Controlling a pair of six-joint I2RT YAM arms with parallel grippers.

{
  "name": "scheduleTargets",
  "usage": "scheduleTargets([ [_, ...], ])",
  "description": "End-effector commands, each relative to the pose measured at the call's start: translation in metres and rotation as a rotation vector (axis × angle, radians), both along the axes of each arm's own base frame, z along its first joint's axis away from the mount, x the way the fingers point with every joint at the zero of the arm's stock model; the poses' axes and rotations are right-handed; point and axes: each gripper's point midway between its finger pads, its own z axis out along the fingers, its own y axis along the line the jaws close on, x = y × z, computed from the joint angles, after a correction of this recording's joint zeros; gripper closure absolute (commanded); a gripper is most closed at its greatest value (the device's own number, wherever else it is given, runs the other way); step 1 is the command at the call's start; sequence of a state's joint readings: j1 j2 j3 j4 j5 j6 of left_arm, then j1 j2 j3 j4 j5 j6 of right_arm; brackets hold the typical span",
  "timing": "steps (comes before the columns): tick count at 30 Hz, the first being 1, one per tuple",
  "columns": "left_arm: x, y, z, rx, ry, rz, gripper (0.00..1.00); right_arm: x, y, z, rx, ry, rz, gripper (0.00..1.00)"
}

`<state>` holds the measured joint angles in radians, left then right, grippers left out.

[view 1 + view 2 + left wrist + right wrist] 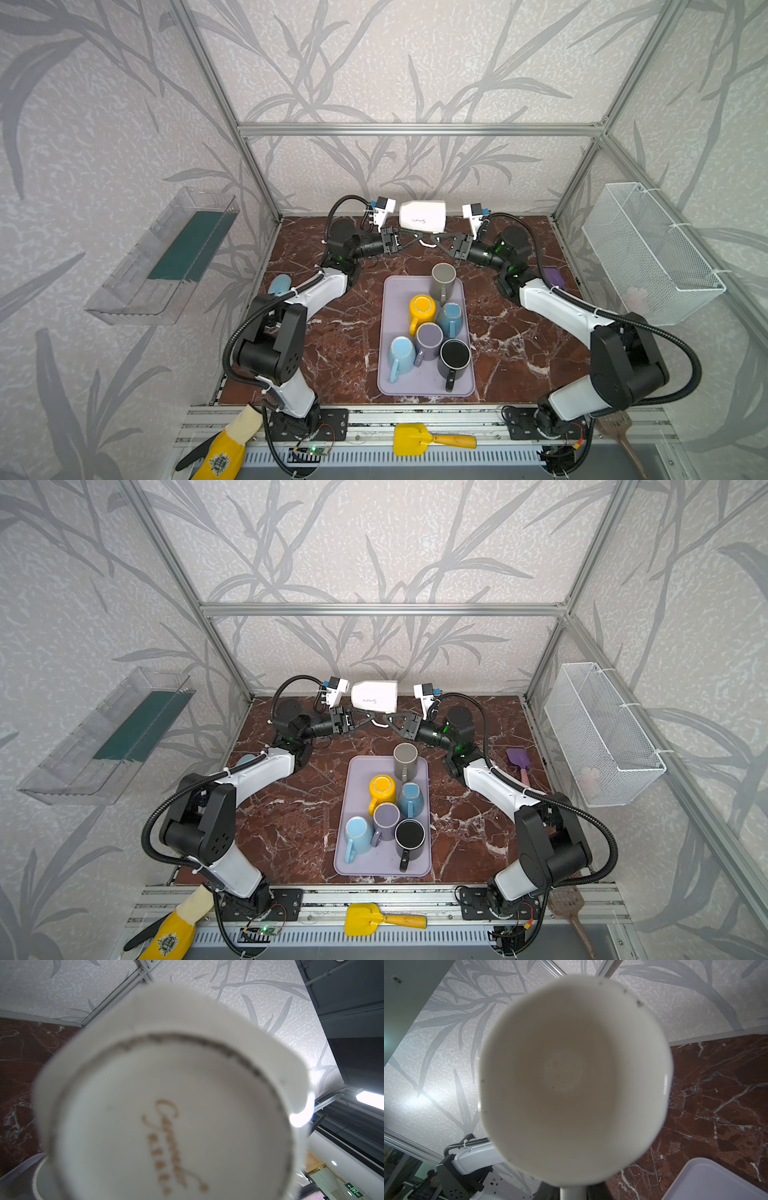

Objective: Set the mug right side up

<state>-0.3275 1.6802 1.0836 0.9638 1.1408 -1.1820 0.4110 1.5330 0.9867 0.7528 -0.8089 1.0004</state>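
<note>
- Lavender tray (395,299): loaded with coloured mugs (423,309).
- White mug (423,217): held aloft on its side, beyond the tray's far edge.
- Left gripper (417,240): closed narrowly on the mug's handle (572,1193).
- Right gripper (434,240): jaws set beside the same handle; grip cannot be told.

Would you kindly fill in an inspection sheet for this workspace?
Surface: brown marble table.
Job's things: white mug sideways in the air, mouth toward the right arm.
Clutter: purple tray with six mugs; yellow scoop, glove, brown spatula at the front rail; purple spatula by the right arm.
Grippers: left gripper and right gripper meet at the mug's handle; which one grips, cannot tell.
Cables: black hose loops along each arm.
Surroundings: wire basket on the right wall, clear bin on the left.
</note>
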Motion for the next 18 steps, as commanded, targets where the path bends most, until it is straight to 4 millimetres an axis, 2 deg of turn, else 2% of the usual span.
scheduleTargets([
  [1,-0.0158,-0.0034,0.0309,-0.055,-0.145,-0.019,1.00,-0.0048,0.0082,0.0170,0.029,-0.049,0.031,0.76],
  [5,-0.0152,-0.0051,0.0293,-0.055,-0.143,-0.021,1.00,-0.0028,0.0075,0.0162,0.030,-0.041,0.022,0.74],
  [7,-0.0153,-0.0054,0.0291,-0.056,-0.144,-0.022,1.00,-0.0022,0.0067,0.0159,0.031,-0.040,0.013,0.81],
  [9,-0.0152,-0.0052,0.0285,-0.055,-0.142,-0.021,1.00,-0.0017,0.0062,0.0154,0.030,-0.037,0.006,0.96],
  [10,-0.0152,-0.0052,0.0285,-0.055,-0.142,-0.021,1.00,-0.0006,0.0053,0.0147,0.029,-0.035,-0.002,1.00],
  [14,-0.0142,-0.0055,0.0252,-0.045,-0.131,-0.023,0.99,0.0006,0.0032,0.0143,0.028,-0.031,-0.013,1.00],
  [18,-0.0126,-0.0037,0.0211,-0.032,-0.121,-0.014,0.75,0.0042,-0.0012,0.0126,0.021,-0.024,-0.023,1.00],
])
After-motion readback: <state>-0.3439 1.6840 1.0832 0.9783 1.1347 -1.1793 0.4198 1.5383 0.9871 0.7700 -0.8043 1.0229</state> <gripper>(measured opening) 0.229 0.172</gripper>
